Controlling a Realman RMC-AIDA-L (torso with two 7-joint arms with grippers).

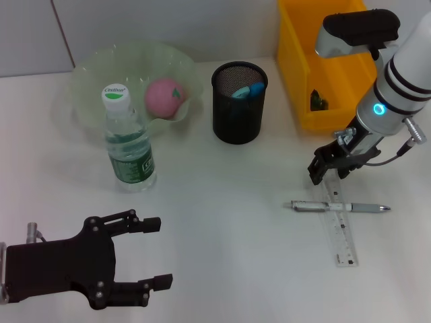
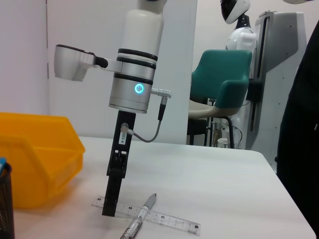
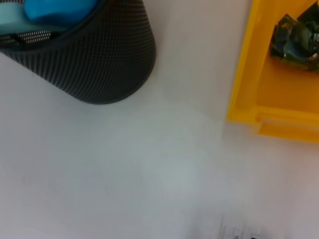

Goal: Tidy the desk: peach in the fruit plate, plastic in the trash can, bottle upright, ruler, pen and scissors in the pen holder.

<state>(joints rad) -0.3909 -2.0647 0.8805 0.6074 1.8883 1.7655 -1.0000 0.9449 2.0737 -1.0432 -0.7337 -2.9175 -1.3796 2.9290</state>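
Clear ruler [image 1: 340, 229] lies flat on the desk w/ pen [image 1: 340, 207] crossed under it, in front of the yellow bin [image 1: 303, 81]. Right gripper [image 1: 322, 169] tip is down at ruler's far end, jaws still open and closing, not gripping yet. Left gripper [image 1: 158, 252] sits near desk's front edge, jaws wide, holding nothing.

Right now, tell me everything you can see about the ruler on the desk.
The ruler is a clear plastic strip with dark markings along it, lying flat on the white desk near the robot's right side. A silver pen lies under it, forming a cross. The right gripper stands over the ruler's far end, the end nearer the yellow bin, its tips down at the ruler. The ruler is not yet in the black mesh pen holder.
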